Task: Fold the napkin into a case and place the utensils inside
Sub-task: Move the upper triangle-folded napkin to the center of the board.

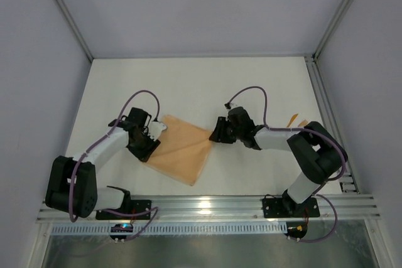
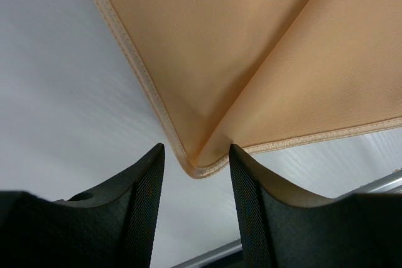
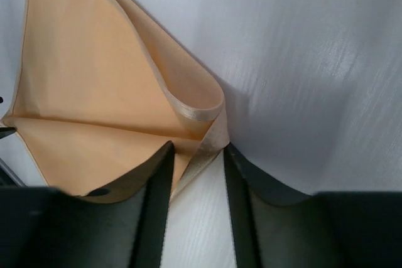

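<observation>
Top external view: the napkin (image 1: 182,152) lies flat on the table (image 1: 188,86), spread open as a slanted square, with a crease running from its left corner to its right corner. My left gripper (image 1: 154,136) is at the napkin's left corner and my right gripper (image 1: 217,133) is at its right corner.

Left wrist view: my jaws are spread. The napkin's hemmed corner, where a raised crease ends, points into the gap between the fingertips (image 2: 147,180). The jaws are not pressed on the cloth.

Right wrist view: my jaws are also spread. A raised, curled hem of the napkin runs down into the gap between the fingers (image 3: 157,174), with bare table visible below it, so there is no pinch.

The utensils (image 1: 294,120) lie well apart from the napkin, to its right and beyond my right arm. Only small bright-orange slivers show, and I cannot tell the pieces apart.
</observation>
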`<move>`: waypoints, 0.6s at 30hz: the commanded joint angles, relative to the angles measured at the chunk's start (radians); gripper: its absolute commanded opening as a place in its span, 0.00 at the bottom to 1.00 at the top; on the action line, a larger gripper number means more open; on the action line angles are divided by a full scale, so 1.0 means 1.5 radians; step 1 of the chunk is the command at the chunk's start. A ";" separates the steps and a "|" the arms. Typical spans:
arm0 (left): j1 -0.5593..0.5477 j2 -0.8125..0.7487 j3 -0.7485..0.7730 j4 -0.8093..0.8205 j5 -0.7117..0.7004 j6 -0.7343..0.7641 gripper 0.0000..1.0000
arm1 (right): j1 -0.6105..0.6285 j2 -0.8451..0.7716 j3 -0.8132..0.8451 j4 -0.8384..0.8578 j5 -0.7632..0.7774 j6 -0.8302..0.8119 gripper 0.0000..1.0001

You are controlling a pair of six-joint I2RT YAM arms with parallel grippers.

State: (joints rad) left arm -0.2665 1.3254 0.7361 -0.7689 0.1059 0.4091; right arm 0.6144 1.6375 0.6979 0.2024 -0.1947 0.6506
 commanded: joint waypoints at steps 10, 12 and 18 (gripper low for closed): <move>-0.001 -0.051 0.009 0.006 0.014 0.017 0.48 | -0.035 0.117 0.178 -0.031 0.017 -0.014 0.08; -0.002 -0.071 0.016 0.007 0.014 0.019 0.50 | -0.042 0.144 0.231 -0.042 0.014 -0.015 0.06; -0.004 -0.138 0.042 0.025 0.034 0.047 0.60 | -0.050 0.233 0.368 -0.082 0.007 -0.031 0.17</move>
State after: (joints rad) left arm -0.2665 1.1664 0.7452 -0.7677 0.1204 0.4427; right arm 0.5407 1.9583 1.1522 0.1127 -0.1860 0.6296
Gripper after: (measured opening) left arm 0.585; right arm 0.145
